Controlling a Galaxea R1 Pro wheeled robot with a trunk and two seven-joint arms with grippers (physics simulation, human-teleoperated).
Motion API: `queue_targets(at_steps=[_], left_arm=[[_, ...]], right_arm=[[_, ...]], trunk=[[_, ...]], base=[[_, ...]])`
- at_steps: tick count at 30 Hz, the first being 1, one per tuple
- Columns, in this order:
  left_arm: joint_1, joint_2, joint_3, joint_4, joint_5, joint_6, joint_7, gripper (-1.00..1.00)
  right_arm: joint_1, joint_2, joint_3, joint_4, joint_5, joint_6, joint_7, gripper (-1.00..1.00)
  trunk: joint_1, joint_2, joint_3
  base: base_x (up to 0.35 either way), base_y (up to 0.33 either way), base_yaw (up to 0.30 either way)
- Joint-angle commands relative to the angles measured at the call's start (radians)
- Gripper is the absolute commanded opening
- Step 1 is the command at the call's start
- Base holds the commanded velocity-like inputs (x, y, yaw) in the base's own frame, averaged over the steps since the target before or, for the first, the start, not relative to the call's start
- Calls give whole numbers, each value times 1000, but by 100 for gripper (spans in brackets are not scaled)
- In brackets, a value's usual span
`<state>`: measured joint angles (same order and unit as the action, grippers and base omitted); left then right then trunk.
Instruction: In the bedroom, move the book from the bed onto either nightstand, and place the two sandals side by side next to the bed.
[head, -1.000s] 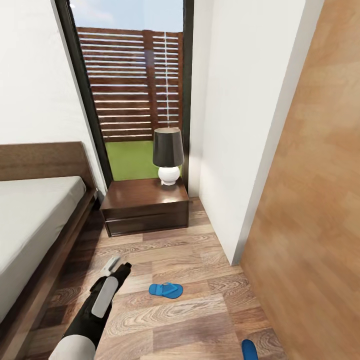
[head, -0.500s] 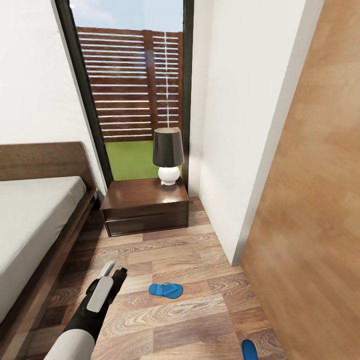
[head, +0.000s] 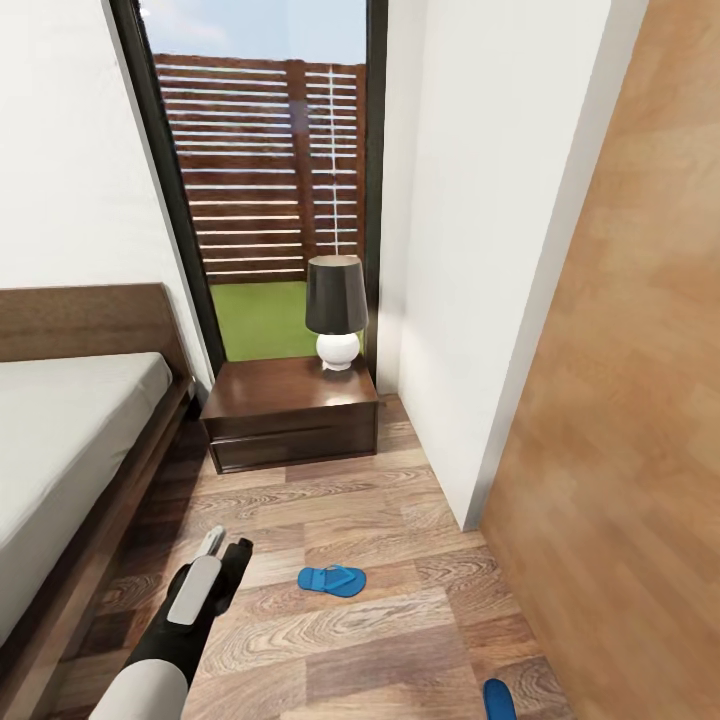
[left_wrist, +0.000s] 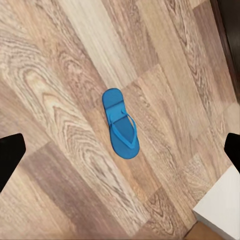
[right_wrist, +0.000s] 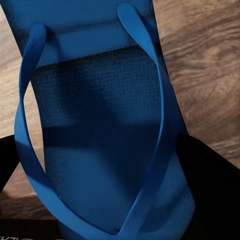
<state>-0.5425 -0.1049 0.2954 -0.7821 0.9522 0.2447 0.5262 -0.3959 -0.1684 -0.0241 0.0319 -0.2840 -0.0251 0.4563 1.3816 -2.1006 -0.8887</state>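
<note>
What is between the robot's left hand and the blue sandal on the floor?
Nothing visible. The left gripper hangs over bare wood floor, and the sandal lies in the open beside it, with only planks between them.

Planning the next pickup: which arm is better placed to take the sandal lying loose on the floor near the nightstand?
Left. The left gripper hangs open beside that sandal, centred in its wrist view, while the right gripper looks occupied by the other sandal.
</note>
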Motion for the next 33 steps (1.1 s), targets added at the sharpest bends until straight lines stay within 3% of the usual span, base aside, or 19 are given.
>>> queue_targets(at_steps=[1,33], left_arm=[[-1,-1,4,-2,5,4,4,100],[-1,-1,1,0,6,11,-14,100]], right_arm=[[-1,0,-2,3,-4,-2,6,-100],[-1,0,-2,3,-4,-2,6,-100]], trunk=[[0,0,-1],[0,0,-1]], base=[[0,0,0],[45,-9,-5]])
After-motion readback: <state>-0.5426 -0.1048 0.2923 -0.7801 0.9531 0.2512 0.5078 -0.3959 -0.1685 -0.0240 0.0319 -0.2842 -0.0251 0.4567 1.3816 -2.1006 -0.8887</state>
